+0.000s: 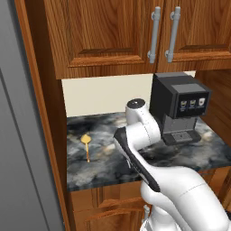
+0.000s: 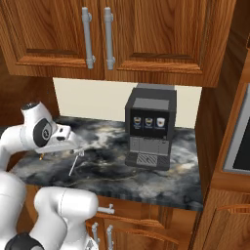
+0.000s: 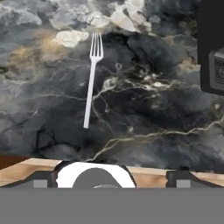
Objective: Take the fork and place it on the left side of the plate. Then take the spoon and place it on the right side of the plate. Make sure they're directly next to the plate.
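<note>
Gripper [image 3: 112,177]: two dark fingertips low in the hand view, set wide apart, nothing between them; above the counter, pointed down at the stone.
Fork [image 3: 92,78]: thin, silver-grey, flat on the counter ahead of the gripper and apart from it, prongs toward the back wall, handle end nearest the fingertips; bare stone on all sides. Also seen in the right base view [image 2: 74,164], just beyond the arm's wrist, near the front edge.
Spoon [image 1: 86,145]: yellow-gold rounded bowl, thin orange-brown handle; flat on the left part of the counter, bowl toward the wall, handle toward the front edge; well apart from the fork, open stone around it.
Coffee machine [image 1: 179,106]: boxy, black and dark grey, three small buttons on the face, grated drip tray at the base; stands on the right part of the counter against the wall; its corner at the right edge of the hand view.
Counter [image 2: 112,171]: dark marbled stone, grey and black with pale veins and tan flecks, glossy; straight front edge over wooden drawer fronts.
Cabinets [image 2: 146,34]: warm brown wood, panelled doors, two upright grey bar handles side by side, hung above the counter.
Back wall [image 1: 108,92]: plain cream strip between counter and cabinets.
Side panel [image 1: 43,113]: tall wooden upright closing the counter's left end, grey surface beyond it.
</note>
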